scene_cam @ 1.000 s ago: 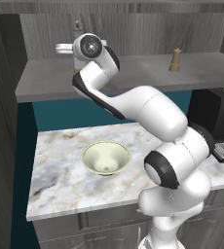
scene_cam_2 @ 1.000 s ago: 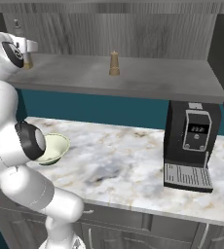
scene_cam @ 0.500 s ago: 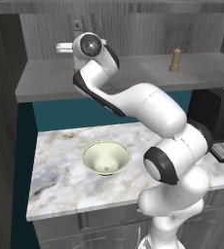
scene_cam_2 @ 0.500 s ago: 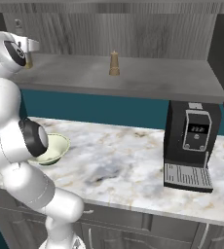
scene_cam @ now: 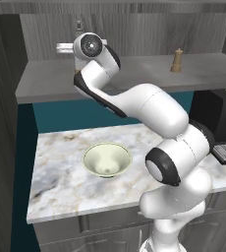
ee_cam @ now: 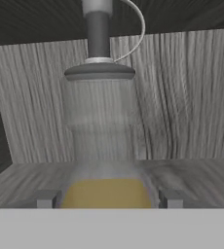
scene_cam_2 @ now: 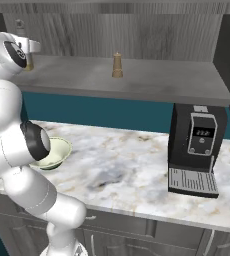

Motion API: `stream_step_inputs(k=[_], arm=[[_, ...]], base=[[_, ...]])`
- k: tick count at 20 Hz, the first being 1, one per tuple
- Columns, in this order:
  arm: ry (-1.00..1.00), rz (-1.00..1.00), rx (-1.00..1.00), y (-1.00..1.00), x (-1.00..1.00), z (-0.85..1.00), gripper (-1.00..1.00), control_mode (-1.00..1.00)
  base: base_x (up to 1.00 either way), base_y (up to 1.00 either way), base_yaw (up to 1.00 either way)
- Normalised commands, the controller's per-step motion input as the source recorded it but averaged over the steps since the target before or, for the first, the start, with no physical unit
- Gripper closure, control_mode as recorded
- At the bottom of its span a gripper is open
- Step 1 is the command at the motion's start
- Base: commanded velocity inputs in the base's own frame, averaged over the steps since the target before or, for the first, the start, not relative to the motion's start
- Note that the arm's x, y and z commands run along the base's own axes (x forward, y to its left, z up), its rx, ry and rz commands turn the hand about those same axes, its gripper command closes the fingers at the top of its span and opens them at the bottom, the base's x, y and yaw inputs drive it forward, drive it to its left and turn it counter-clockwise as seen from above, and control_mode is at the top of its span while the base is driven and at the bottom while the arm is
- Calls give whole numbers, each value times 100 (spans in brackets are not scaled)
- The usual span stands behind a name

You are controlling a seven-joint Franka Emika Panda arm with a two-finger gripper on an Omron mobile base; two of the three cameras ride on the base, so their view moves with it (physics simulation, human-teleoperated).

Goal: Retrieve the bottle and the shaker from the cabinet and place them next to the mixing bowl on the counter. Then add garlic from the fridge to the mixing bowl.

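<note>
**Bottle between the fingers on the cabinet shelf**

You have the gripper reached deep into the cabinet, at the left end of its shelf. In the hand view the bottle stands upright right in front of you, clear glass with amber liquid low in its body, a narrow neck and a whitish cap. The two fingertips sit on either side of its base, very close to the glass; you cannot tell from these pictures whether they already press on it or are apart from it.

From the right base view the bottle shows just behind the wrist, against the back wall. The shaker stands upright on the same shelf, well apart to the right.

Below, on the counter, the bowl sits near the left end; its inside looks bare. A black coffee machine stands at the right end of the counter.
</note>
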Motion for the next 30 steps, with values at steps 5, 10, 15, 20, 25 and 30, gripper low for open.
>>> stream_step_inputs(k=[5, 10, 15, 20, 25, 30], arm=[[0, 0, 0, 0, 0, 0, 100, -100], [0, 0, 0, 0, 0, 0, 100, -100], [0, 0, 0, 0, 0, 0, 100, -100], [0, 0, 0, 0, 0, 0, 100, -100], [0, 0, 0, 0, 0, 0, 100, -100], [-1, 0, 0, 0, 0, 0, 100, -100]], base=[[0, 0, 0], [0, 0, 0], [0, 0, 0], [0, 0, 0], [0, 0, 0], [0, 0, 0]])
